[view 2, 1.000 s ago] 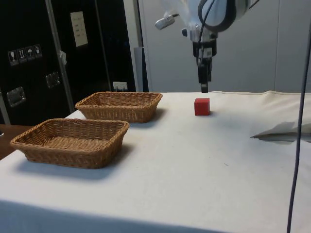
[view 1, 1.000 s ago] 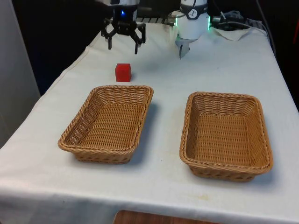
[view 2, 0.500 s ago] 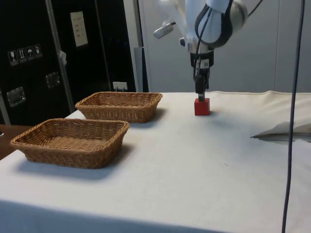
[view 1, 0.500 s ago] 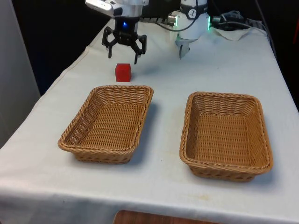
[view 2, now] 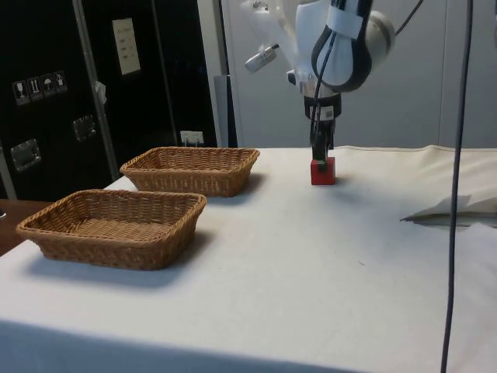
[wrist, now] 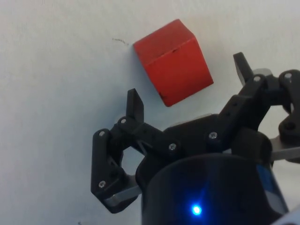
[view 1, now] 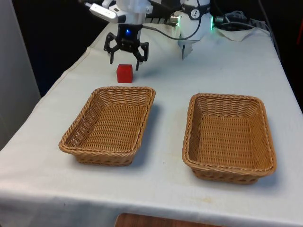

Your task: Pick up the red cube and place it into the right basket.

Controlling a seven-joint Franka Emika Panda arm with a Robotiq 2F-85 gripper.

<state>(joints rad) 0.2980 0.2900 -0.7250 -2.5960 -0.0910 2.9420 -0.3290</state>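
Note:
The red cube (view 1: 124, 73) rests on the white cloth beyond the basket on the front view's left. My gripper (view 1: 126, 57) hangs open just above it, a little to its far side, with its fingers spread wider than the cube. In the side view the gripper (view 2: 320, 156) stands right at the top of the cube (view 2: 323, 171). In the wrist view the cube (wrist: 172, 62) lies beyond the fingertips, close to the line between them, and nothing is held by the gripper (wrist: 187, 88). The right basket (view 1: 229, 137) stands empty on the front view's right.
A second empty wicker basket (view 1: 110, 124) lies on the front view's left, just in front of the cube. Crumpled white material and cables (view 1: 236, 26) lie at the table's far end. The robot's base (view 1: 195, 23) stands near the gripper.
The gripper has come straight down, from higher above the cube to just over it. The cube and both baskets have stayed in place.

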